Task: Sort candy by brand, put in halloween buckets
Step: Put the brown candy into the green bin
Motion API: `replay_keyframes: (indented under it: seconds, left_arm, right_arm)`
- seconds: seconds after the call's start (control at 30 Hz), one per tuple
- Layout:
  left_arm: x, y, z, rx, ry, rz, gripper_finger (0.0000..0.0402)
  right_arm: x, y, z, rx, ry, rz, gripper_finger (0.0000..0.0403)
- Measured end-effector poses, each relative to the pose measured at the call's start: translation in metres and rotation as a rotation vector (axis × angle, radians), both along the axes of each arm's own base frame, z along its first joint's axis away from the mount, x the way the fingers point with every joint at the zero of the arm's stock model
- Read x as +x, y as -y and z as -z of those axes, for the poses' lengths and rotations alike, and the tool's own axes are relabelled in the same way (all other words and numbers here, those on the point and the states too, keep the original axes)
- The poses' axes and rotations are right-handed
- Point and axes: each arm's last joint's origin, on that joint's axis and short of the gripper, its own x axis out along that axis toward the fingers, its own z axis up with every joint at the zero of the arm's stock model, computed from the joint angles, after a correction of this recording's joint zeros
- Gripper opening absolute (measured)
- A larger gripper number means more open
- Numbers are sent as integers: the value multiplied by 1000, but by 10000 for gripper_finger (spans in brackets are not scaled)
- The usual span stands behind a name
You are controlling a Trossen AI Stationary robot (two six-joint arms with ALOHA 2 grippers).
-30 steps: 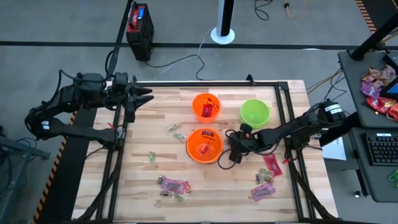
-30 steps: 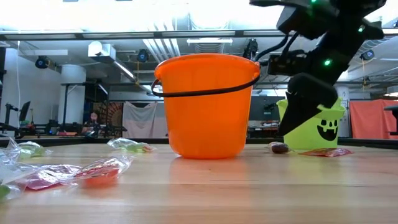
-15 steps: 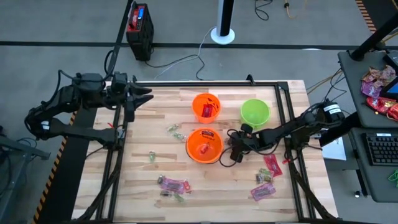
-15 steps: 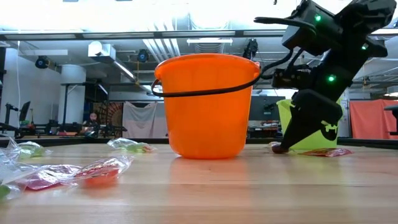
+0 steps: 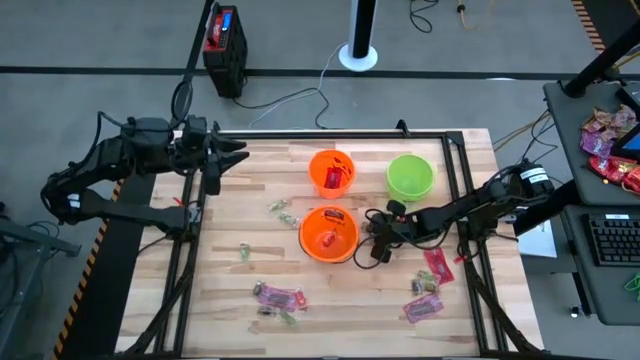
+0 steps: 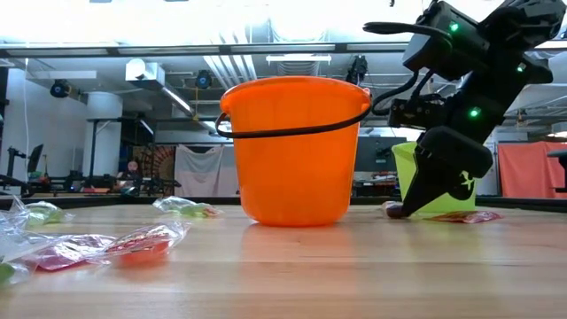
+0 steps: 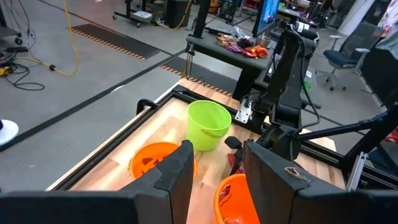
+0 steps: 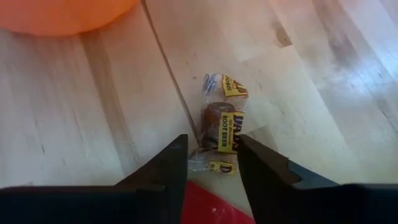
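Candy scattered on the wood counter (image 5: 250, 200): green-and-clear pieces (image 5: 281, 210) left of the buckets, pink and red packets (image 5: 278, 296) near the front edge, more red and pink packets (image 5: 432, 268) at right front. Three buckets: orange bucket (image 5: 332, 172) at back with red packets inside, second orange bucket (image 5: 328, 233) in front of it also with candy in it, lime green bucket (image 5: 410, 180) to the right. Right claw (image 8: 214, 155) is down at the counter just right of the front orange bucket, fingers (image 8: 166, 163) a narrow gap apart, straddling a brown root beer candy (image 8: 219, 127) in a clear wrapper with yellow labels; cannot tell if pads touch it. Red packet edge (image 8: 205, 208) shows just under that claw. Left claw (image 5: 232, 153) waits at the back left counter corner, above the frame, fingers (image 7: 174, 171) partly apart, holding nothing
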Motion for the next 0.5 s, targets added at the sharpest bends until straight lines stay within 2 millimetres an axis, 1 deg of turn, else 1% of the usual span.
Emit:
replay_keyframes:
  seconds: [0.17, 0.33, 0.5]
  left_arm:
    - [0, 0, 0, 0, 0, 0, 123]
    - [0, 0, 0, 0, 0, 0, 123]
    - [0, 0, 0, 0, -3, 0, 123]
  right_arm:
    - [0, 0, 0, -1, 1, 1, 66]
    - [-1, 0, -5, 3, 21, 1, 17]
    - [-5, 1, -20, 27, 60, 27, 9]
